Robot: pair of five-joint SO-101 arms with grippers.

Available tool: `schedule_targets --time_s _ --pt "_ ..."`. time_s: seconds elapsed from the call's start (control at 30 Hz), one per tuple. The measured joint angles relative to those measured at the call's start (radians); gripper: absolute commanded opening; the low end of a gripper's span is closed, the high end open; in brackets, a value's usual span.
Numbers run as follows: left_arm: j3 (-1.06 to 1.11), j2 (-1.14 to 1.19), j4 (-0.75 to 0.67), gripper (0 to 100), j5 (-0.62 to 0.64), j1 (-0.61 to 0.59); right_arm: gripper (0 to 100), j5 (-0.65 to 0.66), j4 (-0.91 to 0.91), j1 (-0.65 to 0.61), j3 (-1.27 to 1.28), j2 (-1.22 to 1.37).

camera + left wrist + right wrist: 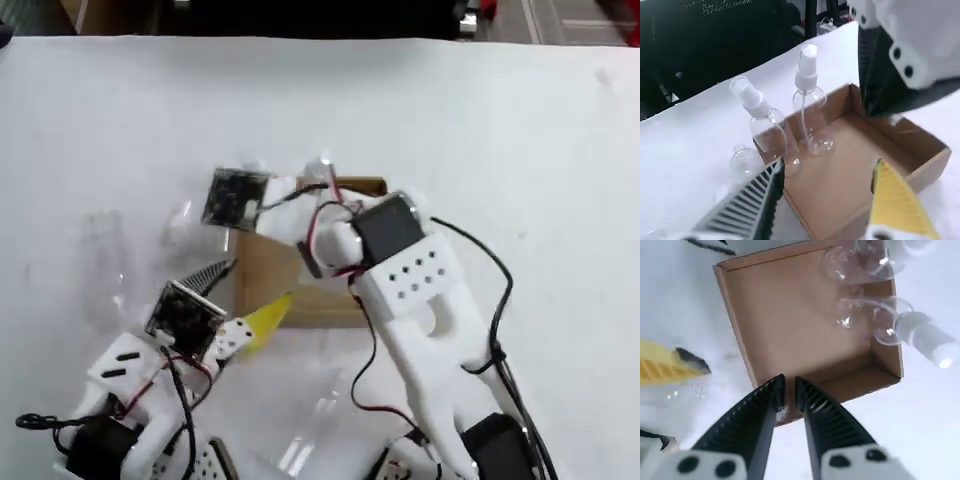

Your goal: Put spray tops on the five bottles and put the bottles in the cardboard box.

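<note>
The cardboard box [900, 132] lies open on the white table. Two clear bottles with white spray tops, one [767, 127] beside the other [807, 102], stand in one corner of it; from above they show as bottles [860, 315] against the box wall [735, 325]. My left gripper [825, 200] is open at the box's near edge, one black finger [757, 200] and one yellow finger [892, 200] with nothing between them. My right gripper [790, 385] hangs over the opposite side of the box, shut with only a thin gap, holding nothing I can see.
A clear bottle without a top [742, 160] lies on the table just outside the box. More clear bottles [105, 245] lie faintly at the table's left, and another [320, 410] between the arm bases. The right arm's cables [500, 300] trail beside it.
</note>
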Motion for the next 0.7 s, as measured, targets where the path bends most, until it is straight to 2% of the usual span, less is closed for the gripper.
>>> schedule_targets --time_s 0.07,0.17,0.3,0.43,0.7 --pt "0.000 0.000 0.052 26 -0.071 0.009 1.6 -0.061 0.000 0.037 0.000 -0.008" --pt "0.000 0.000 0.141 26 -0.152 0.091 1.6 -0.152 -0.023 0.120 0.000 -0.086" --pt "0.000 0.000 0.184 26 -0.166 0.173 1.6 -0.334 -0.094 0.284 0.000 -0.236" --pt "0.000 0.000 0.184 26 -0.166 0.187 1.6 -0.509 -0.104 0.457 0.060 -0.339" --pt "0.000 0.000 0.190 27 -0.166 0.253 1.6 -0.548 -0.057 0.537 0.333 -0.411"
